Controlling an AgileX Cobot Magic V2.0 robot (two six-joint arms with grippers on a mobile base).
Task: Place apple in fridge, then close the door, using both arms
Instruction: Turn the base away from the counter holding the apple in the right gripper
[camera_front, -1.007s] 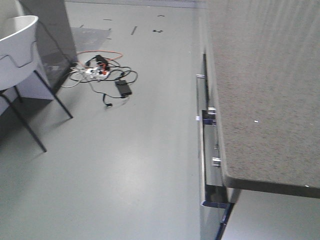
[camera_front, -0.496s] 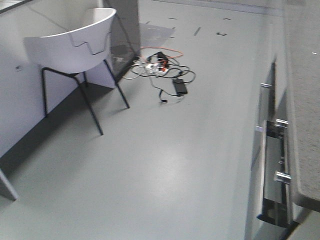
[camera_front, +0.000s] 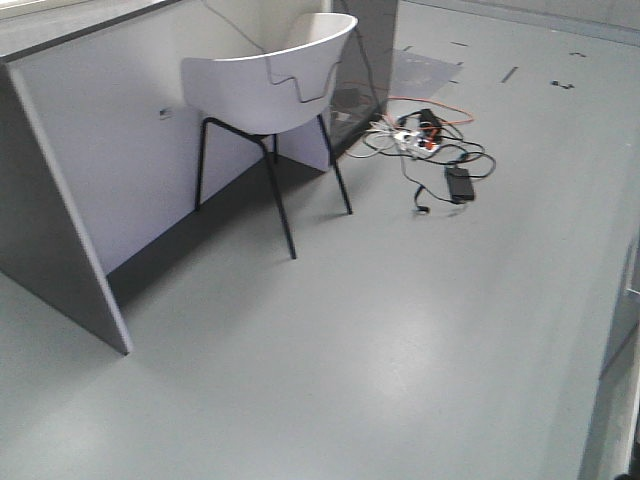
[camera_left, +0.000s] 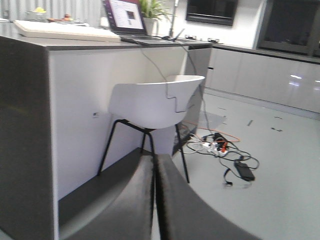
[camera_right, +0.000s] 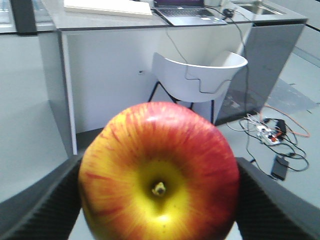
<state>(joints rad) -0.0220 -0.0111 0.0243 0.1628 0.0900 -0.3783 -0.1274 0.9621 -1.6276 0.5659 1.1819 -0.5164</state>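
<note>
Since a second ago the front view has swung left. The grey counter that filled its right side is now only a blurred sliver of cabinet front (camera_front: 618, 390), cut off at the edge, and the white chair (camera_front: 275, 85) has come near the middle.

The right gripper (camera_right: 159, 190) clamps the apple (camera_right: 159, 150) between two dark ribbed pads (camera_right: 37, 210), one on each side. The apple's dimple faces the camera, its underside is cropped, and it hides the pad tips.

The left gripper (camera_left: 154, 200) has its dark fingers pressed together with nothing between them, blurred and cut off below.

Beyond, the chair stands against a desk (camera_front: 100, 150). The desk bears a laptop (camera_left: 127, 17) whose screen top is cropped. Tangled cables (camera_front: 430, 140) lie on the floor past the chair.
</note>
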